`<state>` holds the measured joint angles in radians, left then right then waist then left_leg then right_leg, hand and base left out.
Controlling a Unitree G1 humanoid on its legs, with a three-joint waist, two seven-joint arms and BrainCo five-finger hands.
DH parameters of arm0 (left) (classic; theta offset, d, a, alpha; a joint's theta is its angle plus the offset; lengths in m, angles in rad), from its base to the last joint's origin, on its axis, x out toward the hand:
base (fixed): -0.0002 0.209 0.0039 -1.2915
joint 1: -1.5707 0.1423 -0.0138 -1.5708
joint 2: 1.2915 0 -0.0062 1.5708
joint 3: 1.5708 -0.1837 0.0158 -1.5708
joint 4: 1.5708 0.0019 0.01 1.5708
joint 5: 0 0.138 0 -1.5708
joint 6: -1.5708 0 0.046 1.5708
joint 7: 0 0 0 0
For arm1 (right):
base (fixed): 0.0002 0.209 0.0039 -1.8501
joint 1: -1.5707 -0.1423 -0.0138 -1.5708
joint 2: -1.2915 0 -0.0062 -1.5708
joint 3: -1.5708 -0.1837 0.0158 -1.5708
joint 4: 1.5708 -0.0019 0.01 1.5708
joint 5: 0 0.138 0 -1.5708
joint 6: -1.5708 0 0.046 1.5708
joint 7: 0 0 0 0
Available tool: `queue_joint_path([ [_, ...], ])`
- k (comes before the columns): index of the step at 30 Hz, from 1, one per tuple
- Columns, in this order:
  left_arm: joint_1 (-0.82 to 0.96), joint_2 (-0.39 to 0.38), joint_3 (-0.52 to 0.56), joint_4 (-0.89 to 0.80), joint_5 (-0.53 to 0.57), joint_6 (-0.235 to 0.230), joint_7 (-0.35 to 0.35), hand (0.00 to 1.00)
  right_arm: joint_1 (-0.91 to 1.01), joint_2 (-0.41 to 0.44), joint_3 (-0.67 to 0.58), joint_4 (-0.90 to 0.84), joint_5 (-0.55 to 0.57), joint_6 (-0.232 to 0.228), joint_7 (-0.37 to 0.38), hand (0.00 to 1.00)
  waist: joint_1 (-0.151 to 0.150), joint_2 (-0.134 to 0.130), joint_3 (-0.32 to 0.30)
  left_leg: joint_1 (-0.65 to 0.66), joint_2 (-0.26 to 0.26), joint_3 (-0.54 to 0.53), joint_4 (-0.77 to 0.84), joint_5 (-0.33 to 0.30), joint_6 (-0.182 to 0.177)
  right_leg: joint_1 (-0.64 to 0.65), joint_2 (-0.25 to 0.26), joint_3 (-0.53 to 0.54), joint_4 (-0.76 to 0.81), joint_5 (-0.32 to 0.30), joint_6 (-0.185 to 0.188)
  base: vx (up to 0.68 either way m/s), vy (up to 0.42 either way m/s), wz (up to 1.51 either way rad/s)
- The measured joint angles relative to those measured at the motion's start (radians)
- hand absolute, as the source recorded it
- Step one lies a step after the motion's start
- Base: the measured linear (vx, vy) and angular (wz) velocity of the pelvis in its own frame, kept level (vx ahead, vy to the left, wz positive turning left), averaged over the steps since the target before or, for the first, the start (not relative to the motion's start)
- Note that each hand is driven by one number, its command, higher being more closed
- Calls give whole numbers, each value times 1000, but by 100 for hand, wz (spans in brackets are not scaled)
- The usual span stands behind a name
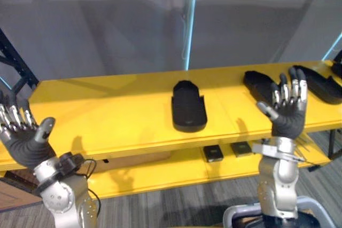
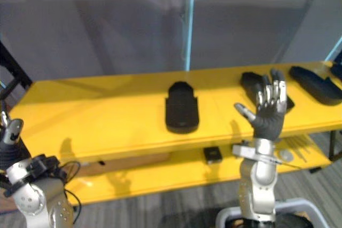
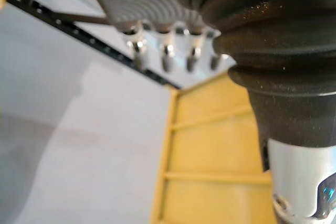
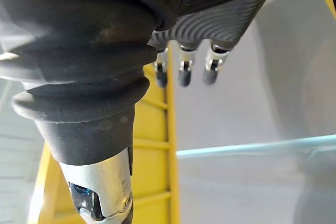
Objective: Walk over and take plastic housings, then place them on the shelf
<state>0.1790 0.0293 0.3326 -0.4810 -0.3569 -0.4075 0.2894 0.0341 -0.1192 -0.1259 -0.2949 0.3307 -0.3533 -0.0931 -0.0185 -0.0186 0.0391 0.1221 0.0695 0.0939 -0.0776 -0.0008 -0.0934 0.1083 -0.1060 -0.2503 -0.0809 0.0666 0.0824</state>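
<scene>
Left hand [image 1: 26,145] and right hand [image 1: 288,113] raised, spread wide, empty; black housing [image 1: 188,108] on yellow shelf [image 1: 107,110] points away, nearer the right.

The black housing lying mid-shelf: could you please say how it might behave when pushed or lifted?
The housing lies flat and low on the yellow shelf, so it should slide, not roll or tip. Its moulded shell looks stiff and probably light.
</scene>
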Motion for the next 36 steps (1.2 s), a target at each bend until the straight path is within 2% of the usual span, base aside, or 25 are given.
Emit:
queue_joint_path([
  [6, 0, -3, 0, 14, 6, 0, 21, 0, 9, 27, -1, 45, 1, -15, 11, 0, 1, -14, 26, -3, -7, -5, 0, 6, 5, 0, -9, 0, 10, 2, 3, 0, 0, 2],
  [10, 5, -28, 14, 74, 56, 13, 137, 0, 37, 31, -24, 52, 12, -27, 56, 0, -1, -17, 65, -6, -26, -36, -9, -5, 18, 23, -40, -58, 38, -24, 24, -22, 26, 45],
  [12, 21, -36, 88, 155, 97, 29, 206, 0, 36, 26, -57, 58, 11, -35, 81, 0, -2, -18, 73, -23, -15, 50, -9, -5, 21, 32, -65, -125, 50, -36, 39, 2, 54, 90],
  [13, 21, -36, 150, 232, 106, 39, 261, 0, 23, 10, -71, 78, 12, -44, 108, 0, 3, -14, 76, -36, -11, 84, -9, 0, 22, 32, -77, -151, 59, -41, 45, 50, 58, 90],
  [14, 22, -37, 208, 311, 131, 40, 333, 0, 12, -12, -73, 93, 9, -43, 141, 0, 7, -11, 80, -48, -13, 80, -9, 31, 20, 32, -83, -168, 69, -46, 52, 57, 62, 65],
  [17, 48, -33, 311, 434, 149, 38, 434, 0, -20, -27, -44, 113, -1, -29, 211, 0, 40, -27, 83, -54, -24, 70, -10, 33, 26, 33, -88, -178, 73, -46, 52, 83, 44, 25],
  [20, 66, -27, 340, 564, 180, 18, 468, 0, -28, -52, -19, 114, -5, -4, 276, 0, 53, -34, 80, -53, -28, 52, -9, 35, 27, 41, -95, -190, 92, -46, 52, 101, 42, 28],
  [23, 89, -20, 340, 648, 202, -4, 442, 0, -23, -92, -23, 115, -32, 30, 293, 0, 54, -45, 74, -49, -31, 56, -4, 36, 26, 41, -100, -190, 103, -46, 51, 82, 41, 13],
  [27, 113, 2, 317, 822, 184, -4, 316, 0, 15, -107, -65, 112, -17, 47, 318, 0, 31, -49, 69, -49, -27, 83, -5, 36, 23, 31, -101, -167, 103, -46, 51, 4, 6, -11],
  [30, 124, 1, 276, 963, 128, 9, 209, 0, 81, -96, -60, 91, 50, 47, 335, 0, 10, -47, 70, -46, -26, 123, -10, 17, 12, 25, -98, -128, 92, -54, 40, -59, -4, -35],
  [32, 133, -6, 239, 1033, 127, 22, 160, 0, 131, -62, -46, 67, 49, 44, 334, 0, 4, -39, 75, -36, -20, 157, -10, 12, 18, 21, -93, -98, 83, -58, 36, -55, -13, -46],
  [34, 135, -17, 205, 1073, 118, 35, 119, 0, 183, -35, -15, 57, 27, 19, 330, 0, -1, -36, 73, -34, -12, 189, -10, 12, 17, 3, -85, -72, 80, -64, 38, -58, -34, -43],
  [36, 128, -23, 156, 1125, 95, 49, 64, 0, 231, -22, 10, 41, -9, -3, 313, 0, -21, -28, 75, -33, 2, 219, -10, 14, 14, -7, -77, -52, 79, -64, 38, -37, -41, -28],
])
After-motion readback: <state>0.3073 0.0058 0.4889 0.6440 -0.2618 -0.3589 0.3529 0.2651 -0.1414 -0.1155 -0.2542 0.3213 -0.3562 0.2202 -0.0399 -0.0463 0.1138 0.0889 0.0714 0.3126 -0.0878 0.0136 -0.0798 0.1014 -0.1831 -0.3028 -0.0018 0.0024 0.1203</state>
